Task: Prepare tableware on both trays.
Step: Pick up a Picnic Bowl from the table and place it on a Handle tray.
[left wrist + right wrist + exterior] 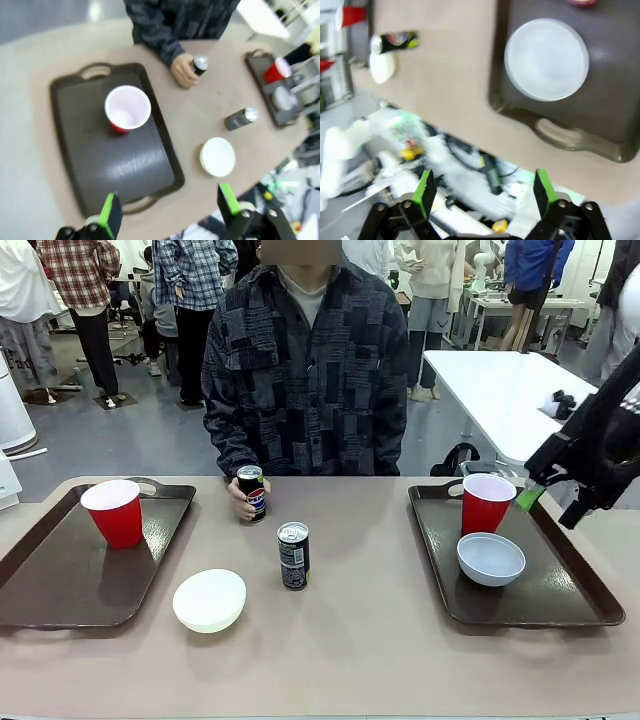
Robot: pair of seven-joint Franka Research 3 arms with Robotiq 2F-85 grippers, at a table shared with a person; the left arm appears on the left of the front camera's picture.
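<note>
Plainly, left claw and right claw gape empty; open tabletop surrounds middle can.

left tray: cup | right tray: second cup, bowl | between: loose bowl, near can, far can

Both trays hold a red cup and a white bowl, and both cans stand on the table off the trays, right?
No: the left tray holds only a red cup; a white bowl sits on the table beside it, per the front view. Rest stands.
</note>
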